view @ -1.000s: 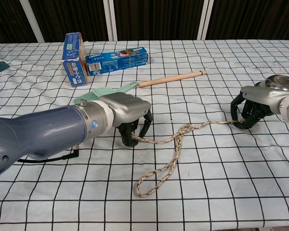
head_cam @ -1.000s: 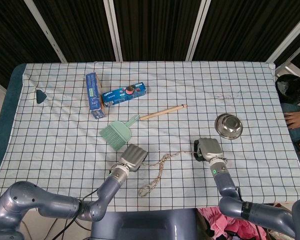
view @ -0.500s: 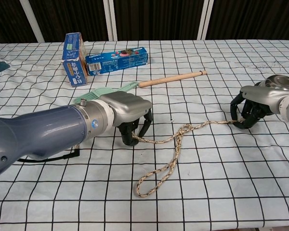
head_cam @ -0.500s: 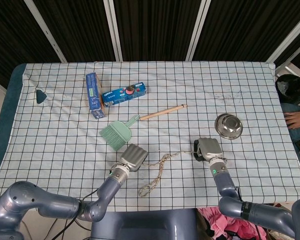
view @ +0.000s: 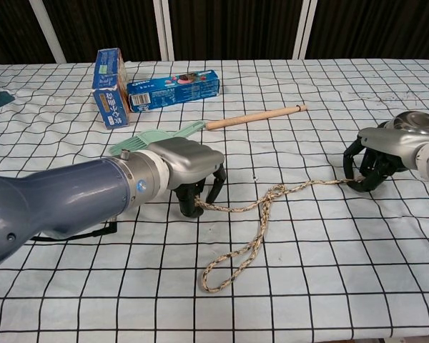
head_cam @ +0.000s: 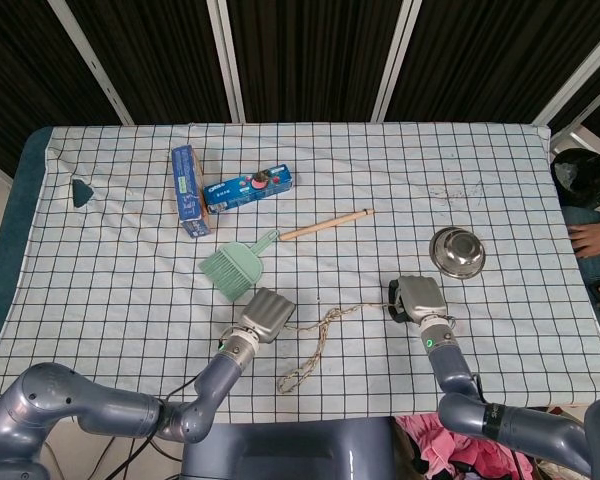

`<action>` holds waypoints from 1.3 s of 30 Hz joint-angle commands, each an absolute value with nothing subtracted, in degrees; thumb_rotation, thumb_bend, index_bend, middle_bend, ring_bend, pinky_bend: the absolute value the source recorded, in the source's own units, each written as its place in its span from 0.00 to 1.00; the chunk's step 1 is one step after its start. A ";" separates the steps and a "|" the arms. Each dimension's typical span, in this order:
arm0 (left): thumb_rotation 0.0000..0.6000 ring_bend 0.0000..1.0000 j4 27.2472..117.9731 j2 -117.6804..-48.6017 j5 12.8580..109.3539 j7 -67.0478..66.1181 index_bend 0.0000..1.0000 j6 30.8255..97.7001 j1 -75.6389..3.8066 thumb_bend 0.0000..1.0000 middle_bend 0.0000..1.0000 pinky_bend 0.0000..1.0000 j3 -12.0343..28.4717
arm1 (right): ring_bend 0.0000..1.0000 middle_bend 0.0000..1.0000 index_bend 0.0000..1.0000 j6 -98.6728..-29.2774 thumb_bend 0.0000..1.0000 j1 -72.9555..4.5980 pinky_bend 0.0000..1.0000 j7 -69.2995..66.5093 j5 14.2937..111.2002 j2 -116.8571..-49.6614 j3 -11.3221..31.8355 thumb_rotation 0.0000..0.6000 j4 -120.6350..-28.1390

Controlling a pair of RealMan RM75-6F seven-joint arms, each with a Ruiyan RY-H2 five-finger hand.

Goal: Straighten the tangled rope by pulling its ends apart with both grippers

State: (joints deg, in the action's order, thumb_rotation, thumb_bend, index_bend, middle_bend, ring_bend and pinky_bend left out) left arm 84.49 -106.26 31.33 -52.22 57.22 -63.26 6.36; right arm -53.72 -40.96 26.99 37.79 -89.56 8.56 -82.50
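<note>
A beige braided rope (view: 250, 223) (head_cam: 315, 345) lies on the checked cloth, crossing itself and trailing a long loop toward the table's front edge. My left hand (view: 189, 171) (head_cam: 265, 314) pinches the rope's left end against the cloth, fingers curled down around it. My right hand (view: 377, 158) (head_cam: 417, 298) holds the right end, with the strand running out of its dark fingers (view: 357, 171) to the left. The stretch between the two hands runs nearly straight apart from the crossing at the loop.
A green dustpan brush (head_cam: 235, 262) with a wooden stick (head_cam: 325, 224) lies just behind my left hand. A steel bowl (head_cam: 457, 250) stands beyond my right hand. Two blue boxes (head_cam: 248, 187) sit at the back left, with a dark triangular piece (head_cam: 81, 191) further left.
My left hand has stayed where it was, and the rope looks the same. The right hand has barely moved.
</note>
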 commanded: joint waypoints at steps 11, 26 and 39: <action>1.00 0.81 83.80 -106.63 31.90 -52.40 0.60 57.58 -63.11 0.43 0.92 0.73 6.21 | 1.00 0.90 0.65 -53.74 0.42 -40.83 1.00 26.64 38.03 -89.33 8.71 1.00 -82.62; 1.00 0.82 83.98 -106.36 32.77 -51.67 0.64 57.71 -62.83 0.53 0.94 0.73 6.92 | 1.00 0.91 0.66 -53.75 0.44 -40.85 1.00 26.51 38.06 -88.55 8.95 1.00 -83.52; 1.00 0.82 87.76 -101.45 36.81 -47.87 0.65 59.04 -60.59 0.53 0.94 0.73 7.50 | 1.00 0.91 0.67 -55.30 0.45 -39.50 1.00 25.58 38.76 -85.76 8.86 1.00 -85.42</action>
State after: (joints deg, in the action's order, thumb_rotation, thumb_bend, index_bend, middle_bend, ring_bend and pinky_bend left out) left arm 86.56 -102.85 36.04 -48.73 58.69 -61.26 7.41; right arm -55.05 -39.81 25.80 38.48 -86.23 8.97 -85.16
